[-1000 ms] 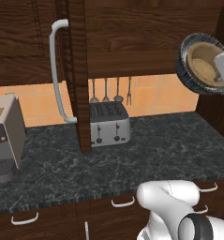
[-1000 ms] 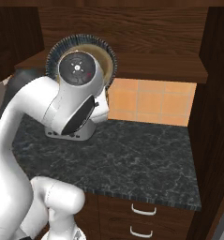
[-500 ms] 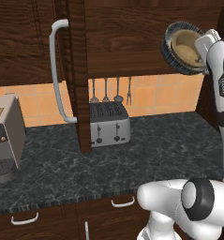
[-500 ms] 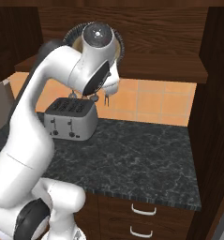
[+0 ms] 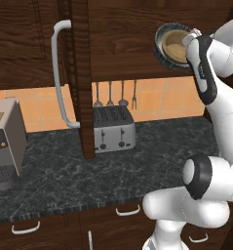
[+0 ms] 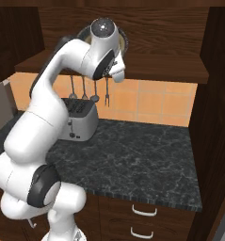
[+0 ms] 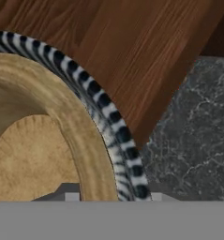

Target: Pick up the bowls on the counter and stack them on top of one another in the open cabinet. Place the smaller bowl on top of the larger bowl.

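up left, the dark wooden cabinet door (image 5: pixel 79 73) with its pale curved handle (image 5: pixel 59 73) hangs above the dark marbled stone surface (image 5: pixel 137 161). beside it, a silver toaster (image 5: pixel 113 129). rightmost, the plain tan bowl (image 5: pixel 175 45) sits nested inside the wide blue-grey lined bowl (image 5: pixel 160 46), raised at cabinet height by the arm; the pincer grips them.

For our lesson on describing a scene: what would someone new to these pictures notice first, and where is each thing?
First, the white robot arm, reared high against the dark wooden wall cabinet. At its hand sits a plain tan round bowl nested inside a wider blue-grey line-patterned bowl, both tipped on edge, open side towards the camera. Below, a silver four-slot toaster stands on the dark marbled stone counter, under hanging utensils.
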